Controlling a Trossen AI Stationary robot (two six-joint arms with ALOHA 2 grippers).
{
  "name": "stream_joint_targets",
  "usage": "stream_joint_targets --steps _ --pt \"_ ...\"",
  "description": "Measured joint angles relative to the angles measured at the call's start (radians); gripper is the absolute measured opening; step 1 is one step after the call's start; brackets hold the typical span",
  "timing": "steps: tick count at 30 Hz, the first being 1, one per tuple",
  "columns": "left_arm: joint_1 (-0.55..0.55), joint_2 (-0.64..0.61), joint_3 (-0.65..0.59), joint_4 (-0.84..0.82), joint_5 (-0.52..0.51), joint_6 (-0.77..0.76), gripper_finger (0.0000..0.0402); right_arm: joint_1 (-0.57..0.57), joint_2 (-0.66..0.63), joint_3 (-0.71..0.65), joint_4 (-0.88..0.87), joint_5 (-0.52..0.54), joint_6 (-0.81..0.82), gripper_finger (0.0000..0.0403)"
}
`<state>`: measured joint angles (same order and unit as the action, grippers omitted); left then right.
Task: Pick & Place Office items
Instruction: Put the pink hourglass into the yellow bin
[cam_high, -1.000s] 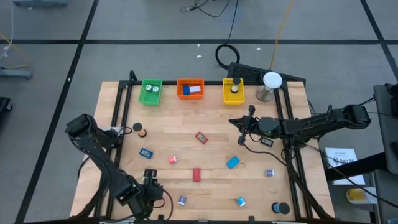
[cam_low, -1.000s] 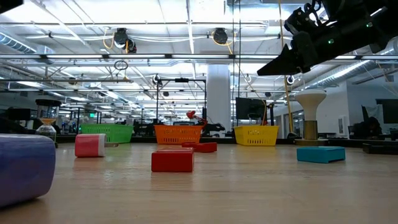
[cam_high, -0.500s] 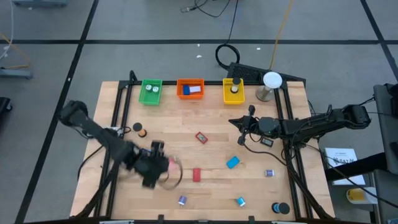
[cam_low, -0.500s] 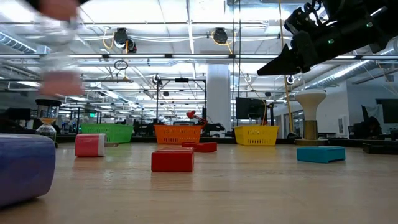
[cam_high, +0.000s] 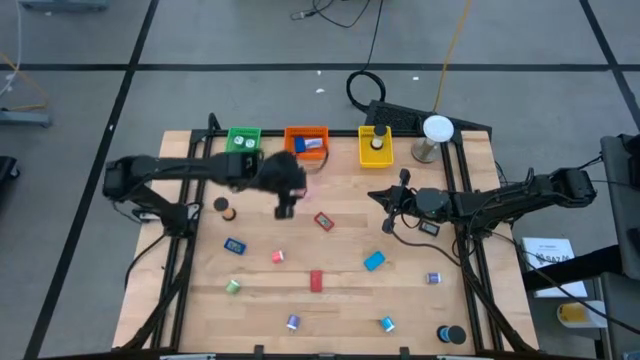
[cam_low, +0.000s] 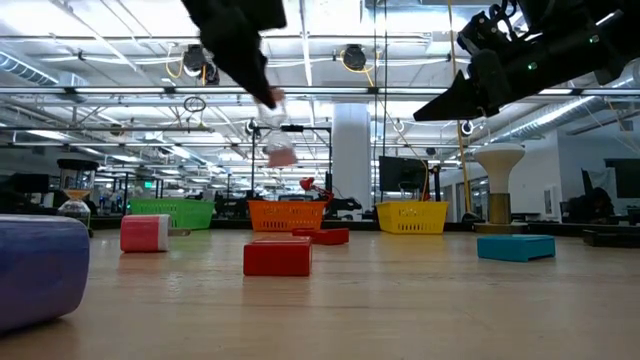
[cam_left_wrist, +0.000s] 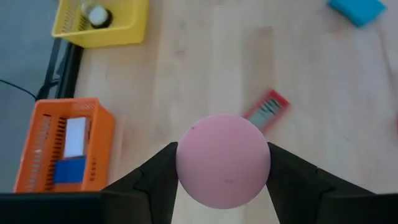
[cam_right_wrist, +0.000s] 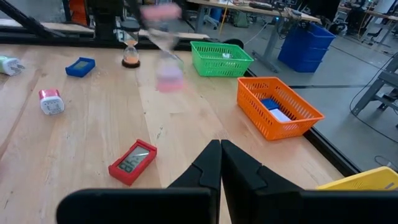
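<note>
Pink-ended hourglass (cam_left_wrist: 223, 159) sits clamped in the left hand (cam_high: 284, 203), blurred above the tabletop (cam_high: 340, 265) near the orange tray (cam_high: 306, 142). Right hand (cam_high: 377, 196) hangs closed, empty, at the right.

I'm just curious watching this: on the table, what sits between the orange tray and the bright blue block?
In the high view, a small red clock-like piece lies on the wood between the orange tray and the blue block.
</note>
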<state>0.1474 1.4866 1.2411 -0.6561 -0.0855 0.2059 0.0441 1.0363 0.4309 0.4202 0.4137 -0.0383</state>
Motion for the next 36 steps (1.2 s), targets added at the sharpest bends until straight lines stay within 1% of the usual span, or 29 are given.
stream_joint_targets --steps 2,4,10,13,21,25,31,36 --pt "0.055 0.035 0.000 0.042 0.051 0.006 0.0204 0.000 0.000 0.000 0.002 0.000 0.000 0.0004" --pt "0.091 0.075 0.000 0.078 0.078 0.011 0.0204 0.000 0.000 0.000 0.008 0.000 0.000 0.0004" --pt "0.155 0.189 0.003 0.135 0.089 0.060 0.0204 0.000 0.000 0.000 0.017 0.000 0.000 0.0004" --pt "0.182 0.239 0.039 0.132 0.104 0.063 0.0204 0.000 0.000 0.000 0.017 0.000 0.000 0.0004" --pt "0.232 0.364 0.164 0.092 0.238 0.057 0.0204 0.000 0.000 0.000 0.017 0.000 0.000 0.0004" --pt "0.242 0.419 0.209 0.049 0.262 0.052 0.0204 0.000 0.000 0.000 0.017 0.000 0.000 0.0004" --pt "0.245 0.439 0.219 0.057 0.269 0.046 0.0208 0.000 0.000 0.000 0.017 0.000 0.000 0.0004" --pt "0.243 0.435 0.217 0.048 0.267 0.043 0.0249 0.000 0.000 0.000 0.016 0.000 0.000 0.0004"
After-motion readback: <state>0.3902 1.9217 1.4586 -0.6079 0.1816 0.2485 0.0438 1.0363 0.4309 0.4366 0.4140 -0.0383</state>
